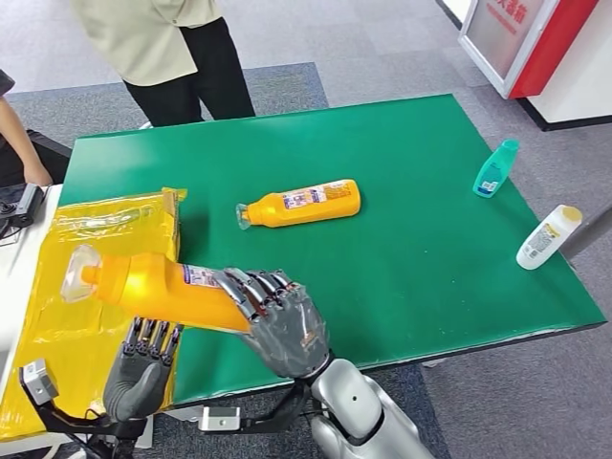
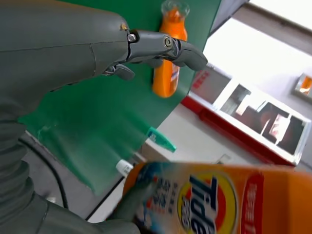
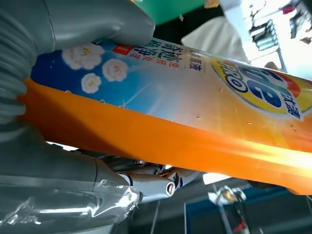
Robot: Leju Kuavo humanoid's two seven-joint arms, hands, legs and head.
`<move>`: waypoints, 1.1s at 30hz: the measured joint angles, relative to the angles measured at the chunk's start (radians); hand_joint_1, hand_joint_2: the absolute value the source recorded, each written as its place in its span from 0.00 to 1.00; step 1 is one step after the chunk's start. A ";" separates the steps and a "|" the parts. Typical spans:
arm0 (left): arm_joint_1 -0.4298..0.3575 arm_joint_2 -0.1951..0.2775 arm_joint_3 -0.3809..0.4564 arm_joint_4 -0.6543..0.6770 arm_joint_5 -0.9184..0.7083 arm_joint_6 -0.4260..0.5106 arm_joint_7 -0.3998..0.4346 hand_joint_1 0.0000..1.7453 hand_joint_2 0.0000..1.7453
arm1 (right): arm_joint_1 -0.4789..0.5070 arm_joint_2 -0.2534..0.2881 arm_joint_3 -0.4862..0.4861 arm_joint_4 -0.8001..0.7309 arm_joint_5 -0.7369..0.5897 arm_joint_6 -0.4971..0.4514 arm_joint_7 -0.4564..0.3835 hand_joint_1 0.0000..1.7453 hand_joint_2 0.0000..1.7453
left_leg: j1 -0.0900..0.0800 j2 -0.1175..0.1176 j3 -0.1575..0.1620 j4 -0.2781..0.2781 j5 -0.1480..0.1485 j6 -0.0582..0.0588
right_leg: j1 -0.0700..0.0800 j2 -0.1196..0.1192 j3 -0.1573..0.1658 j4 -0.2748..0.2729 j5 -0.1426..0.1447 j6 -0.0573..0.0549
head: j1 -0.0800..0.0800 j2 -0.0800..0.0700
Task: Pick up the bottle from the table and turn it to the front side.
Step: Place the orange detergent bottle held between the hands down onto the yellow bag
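Right hand (image 1: 285, 320) grips the base end of an orange detergent bottle (image 1: 163, 287), fingers curled over its upper side and thumb beneath, holding it lying sideways in the air above the near left part of the green table (image 1: 404, 239), its clear cap pointing to the robot's left. Left hand (image 1: 141, 368) sits just below the bottle with its fingers apart and stretched forward, holding nothing. Beneath the cap end lies a box wrapped in yellow tape, at the table's left edge. A second orange bottle (image 1: 299, 204) lies on its side at mid-table. Near the far right edge lie a white bottle with a yellow cap (image 1: 548, 236) and, beyond it, a small teal bottle (image 1: 495, 169).
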 joint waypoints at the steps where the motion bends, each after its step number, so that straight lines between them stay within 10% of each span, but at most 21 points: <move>1: -0.003 0.014 -0.022 -0.008 0.008 0.007 0.003 0.00 1.00 | -0.007 0.005 0.003 0.031 0.019 -0.032 0.007 1.00 1.00 | 0.000 0.000 0.000 0.000 0.000 0.000 | 0.000 0.000 0.000 0.000 0.000 0.000 | 0.000 0.000; 15: -0.023 0.132 -0.135 -0.057 0.072 0.049 0.009 0.00 1.00 | -0.042 0.039 0.015 0.237 0.128 -0.107 0.048 1.00 1.00 | 0.000 0.000 0.000 0.000 0.000 0.000 | 0.000 0.000 0.000 0.000 0.000 0.000 | 0.000 0.000; 31: -0.041 0.106 -0.098 -0.057 0.086 0.141 0.004 0.00 1.00 | -0.034 0.038 0.053 0.283 0.154 -0.108 0.093 1.00 1.00 | 0.000 0.000 0.000 0.000 0.000 0.000 | 0.000 0.000 0.000 0.000 0.000 0.000 | 0.000 0.000; 33: -0.042 0.096 -0.089 -0.057 0.091 0.140 0.005 0.31 1.00 | -0.037 0.036 0.066 0.286 0.154 -0.108 0.107 1.00 1.00 | 0.000 0.000 0.000 0.000 0.000 0.000 | 0.000 0.000 0.000 0.000 0.000 0.000 | 0.000 0.000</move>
